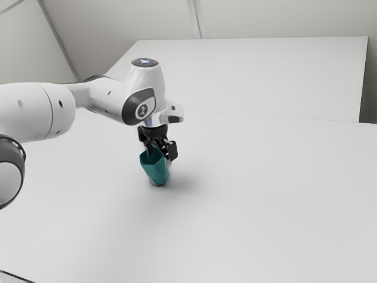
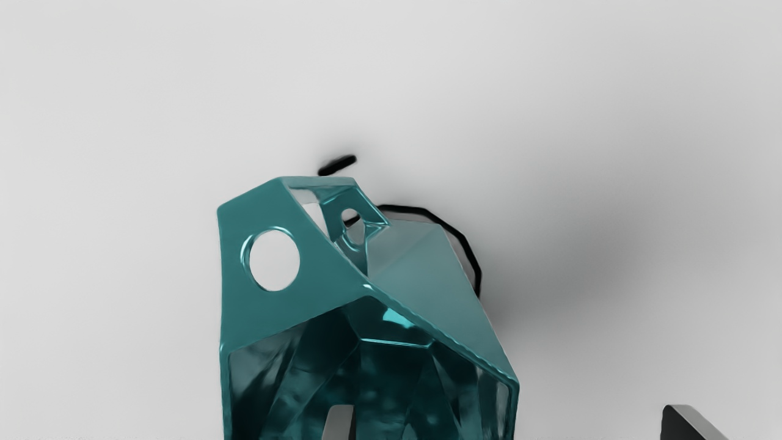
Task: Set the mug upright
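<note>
White tabletop (image 1: pixel 265 194); on it, beneath the arm's hand, a teal mug (image 1: pixel 156 171) had its mouth facing up, long axis near vertical; the gripper's (image 1: pixel 161 151) fingers stood apart, straddling its rim

From the arm's (image 1: pixel 56 110) side, my exterior view looks down across the table (image 1: pixel 265 177) at the gripper (image 1: pixel 161 154), from well back and above the tabletop. My wrist view rides just above the gripper (image 2: pixel 515 423), facing down past its fingertips, close in on the mug (image 1: pixel 156 169). Both views share the fingertips, the mug and the tabletop around it.
</note>
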Controlling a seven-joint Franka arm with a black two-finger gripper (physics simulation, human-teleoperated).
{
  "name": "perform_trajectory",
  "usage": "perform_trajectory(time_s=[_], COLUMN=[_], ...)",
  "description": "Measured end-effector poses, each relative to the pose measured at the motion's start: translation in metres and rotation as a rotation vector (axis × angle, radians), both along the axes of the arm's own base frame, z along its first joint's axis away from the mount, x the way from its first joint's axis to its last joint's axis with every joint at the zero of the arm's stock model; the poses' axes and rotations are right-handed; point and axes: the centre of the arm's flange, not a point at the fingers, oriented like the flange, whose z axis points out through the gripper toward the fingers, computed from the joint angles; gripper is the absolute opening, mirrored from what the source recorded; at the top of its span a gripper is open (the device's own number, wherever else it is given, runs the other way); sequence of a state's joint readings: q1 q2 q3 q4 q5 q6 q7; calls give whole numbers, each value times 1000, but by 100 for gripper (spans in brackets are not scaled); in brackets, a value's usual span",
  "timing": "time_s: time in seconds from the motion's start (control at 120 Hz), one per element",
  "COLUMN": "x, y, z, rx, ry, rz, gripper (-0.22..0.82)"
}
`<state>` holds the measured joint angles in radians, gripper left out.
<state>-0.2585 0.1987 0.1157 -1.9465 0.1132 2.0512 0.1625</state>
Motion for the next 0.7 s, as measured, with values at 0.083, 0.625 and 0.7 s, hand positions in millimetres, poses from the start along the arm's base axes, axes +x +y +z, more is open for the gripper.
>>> perform_trajectory(time_s=[0.083, 0.625, 0.7], x=[-2, -3, -5], y=[1, 35, 38], z=[23, 166, 178], rx=[-28, -14, -8], ry=[-36, -133, -131], rz=[16, 80, 87], gripper=[56, 60, 60])
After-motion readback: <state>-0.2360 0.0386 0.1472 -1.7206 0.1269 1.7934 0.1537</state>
